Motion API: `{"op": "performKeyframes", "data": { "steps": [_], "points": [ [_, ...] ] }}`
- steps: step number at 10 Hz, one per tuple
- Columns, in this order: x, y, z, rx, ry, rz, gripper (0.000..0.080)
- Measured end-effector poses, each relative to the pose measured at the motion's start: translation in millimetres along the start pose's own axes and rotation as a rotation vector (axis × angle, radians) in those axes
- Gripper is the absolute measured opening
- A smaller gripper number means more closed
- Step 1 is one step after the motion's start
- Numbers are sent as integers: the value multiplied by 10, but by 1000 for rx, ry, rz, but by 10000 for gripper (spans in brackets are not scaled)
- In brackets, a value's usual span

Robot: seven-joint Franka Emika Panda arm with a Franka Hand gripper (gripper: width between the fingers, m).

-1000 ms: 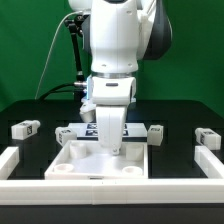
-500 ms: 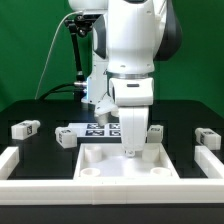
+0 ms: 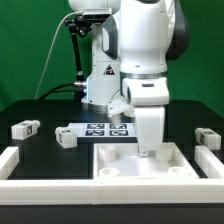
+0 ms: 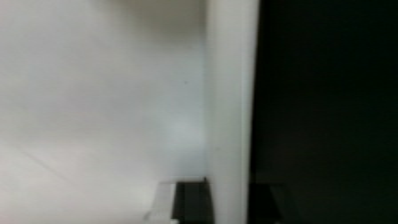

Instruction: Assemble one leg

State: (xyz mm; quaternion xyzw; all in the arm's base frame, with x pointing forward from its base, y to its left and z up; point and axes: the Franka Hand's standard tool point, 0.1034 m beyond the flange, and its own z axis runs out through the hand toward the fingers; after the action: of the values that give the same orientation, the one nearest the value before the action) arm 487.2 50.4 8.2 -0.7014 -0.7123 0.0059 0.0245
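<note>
My gripper (image 3: 149, 150) points straight down and is shut on the far rim of the large white square panel (image 3: 120, 172), which lies low on the black table. In the wrist view the rim (image 4: 231, 90) runs between my two dark fingers (image 4: 192, 205), with the panel's white floor on one side and the black table on the other. Four legs lie loose on the table: one at the exterior view's left (image 3: 25, 128), one on each side of the marker board (image 3: 66, 138), and one at the exterior view's right (image 3: 207, 137). None is held.
The marker board (image 3: 105, 128) lies behind the panel. A white rail frame borders the table at the exterior view's left (image 3: 8, 158), front (image 3: 60, 200) and right (image 3: 212, 156). The panel's right edge is close to the right rail.
My gripper has moved toward the exterior view's right, taking the panel with it. More of the marker board is now uncovered, but the leg at its right is hidden behind my gripper.
</note>
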Motion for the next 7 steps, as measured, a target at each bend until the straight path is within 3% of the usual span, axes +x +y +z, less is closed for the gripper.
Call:
{"op": "performKeyframes", "data": {
  "steps": [3, 5, 7],
  "points": [
    [312, -2, 5, -2, 4, 4, 64],
    [345, -2, 8, 2, -4, 33, 64],
    [347, -6, 11, -11, 2, 65, 64]
  ]
}}
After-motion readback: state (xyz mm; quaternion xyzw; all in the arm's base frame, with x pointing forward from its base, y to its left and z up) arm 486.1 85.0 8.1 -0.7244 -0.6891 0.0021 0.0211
